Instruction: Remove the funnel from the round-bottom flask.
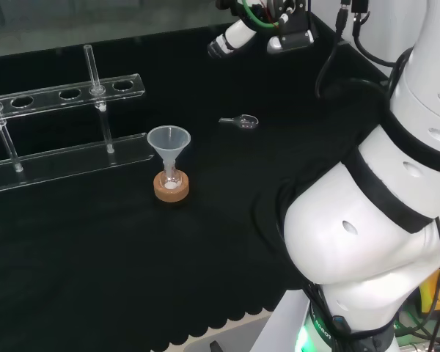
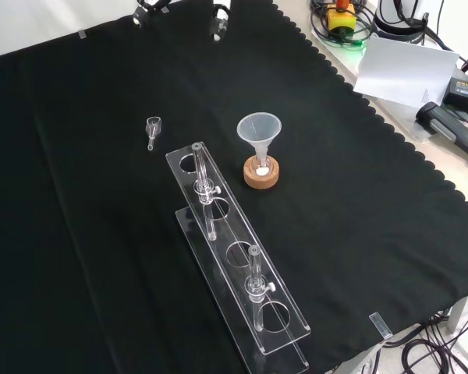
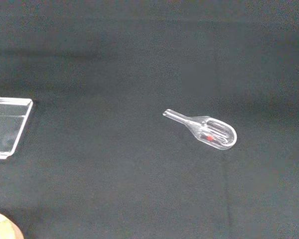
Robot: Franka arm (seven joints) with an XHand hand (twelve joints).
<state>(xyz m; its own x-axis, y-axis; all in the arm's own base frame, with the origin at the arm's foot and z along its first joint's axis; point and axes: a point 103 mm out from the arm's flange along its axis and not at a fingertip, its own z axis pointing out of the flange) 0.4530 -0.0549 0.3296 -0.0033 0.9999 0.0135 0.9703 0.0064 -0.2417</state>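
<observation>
The funnel [image 1: 169, 143] sits in the round-bottom flask [image 1: 171, 181] on its cork ring [image 1: 171, 191], centre-left in the head view, bare black cloth [image 1: 132, 257] around it. My hand [image 1: 235, 37] hangs at the top edge; my fingers are open. A clear scoop [image 1: 240, 122] lies between, the rack [image 1: 59, 147] at left.

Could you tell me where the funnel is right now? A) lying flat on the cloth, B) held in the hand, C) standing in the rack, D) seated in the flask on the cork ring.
D: the funnel stands upright with its stem in the flask on the cork ring.
</observation>
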